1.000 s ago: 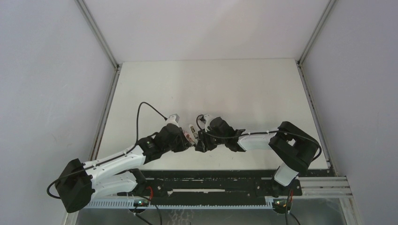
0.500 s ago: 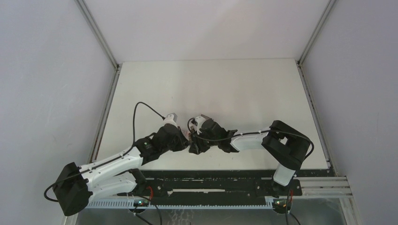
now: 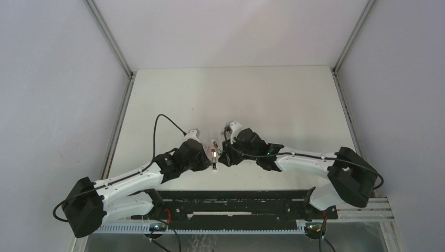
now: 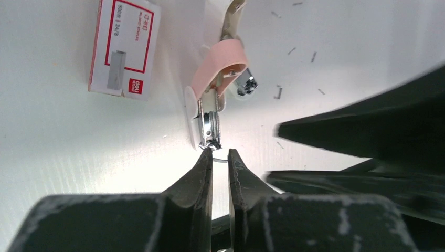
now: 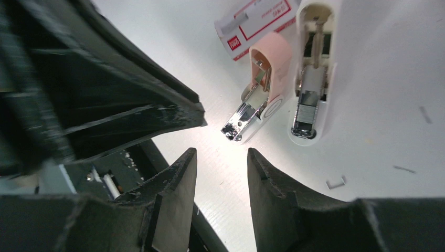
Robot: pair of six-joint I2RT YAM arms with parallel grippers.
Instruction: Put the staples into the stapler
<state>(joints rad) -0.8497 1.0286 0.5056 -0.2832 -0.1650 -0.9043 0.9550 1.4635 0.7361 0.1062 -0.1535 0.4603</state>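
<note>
- Two arms flank the open stapler, which lies beside the staple box — loading is in hand.
- The left gripper is pinched together (a staple strip visible between its fingertips); the right gripper is apart and empty.
- Next: feed a strip in squarely.

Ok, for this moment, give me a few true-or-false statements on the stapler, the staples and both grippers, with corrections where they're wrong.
1. The stapler lies opened on the table, its pink top swung away from its white base. True.
2. The right gripper is clamped on the stapler. False: its fingers stand apart with nothing between them, and the stapler lies just ahead of them.
3. The staple box lies on the table beside the stapler. True.
4. The left gripper is wide open. False: it is shut, its fingers almost together.
5. The table is free of stray staples. False: loose staples are scattered near the stapler.
</note>
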